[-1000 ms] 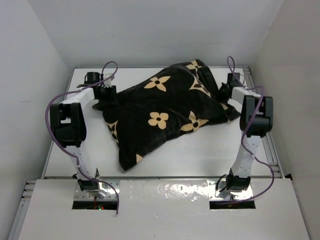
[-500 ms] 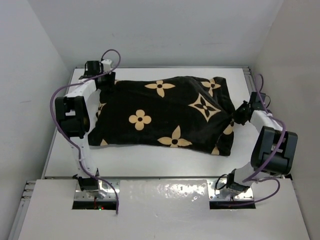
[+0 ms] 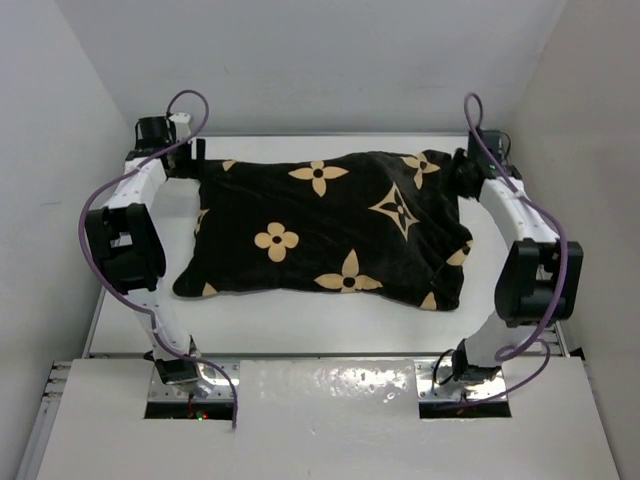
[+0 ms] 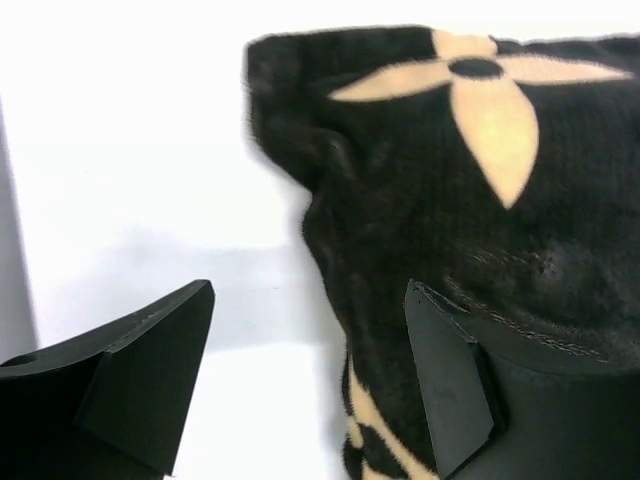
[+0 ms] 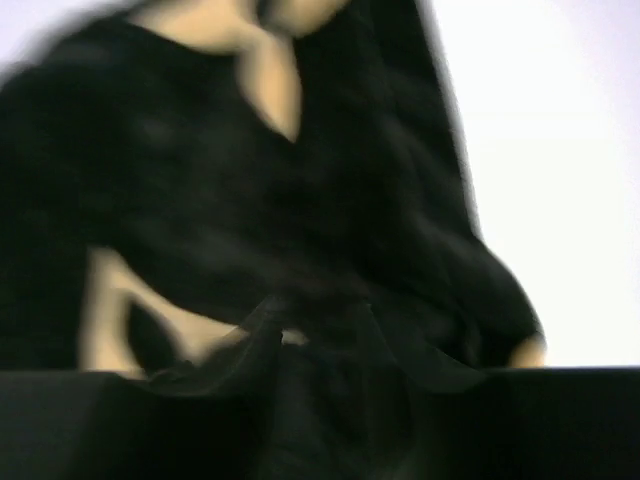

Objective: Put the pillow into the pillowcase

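The left gripper [image 4: 310, 290] stands open and empty beside the pillowcase [image 3: 320, 230], at its far left corner. The right gripper [image 3: 464, 174] sits at the far right corner; blur hides whether it grips.

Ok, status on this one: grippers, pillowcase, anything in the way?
Left gripper open at far-left corner of pillowcase. Right gripper at far-right corner, jaws blurred. Pillowcase flat, plump, no pillow showing. Nothing obstructing.
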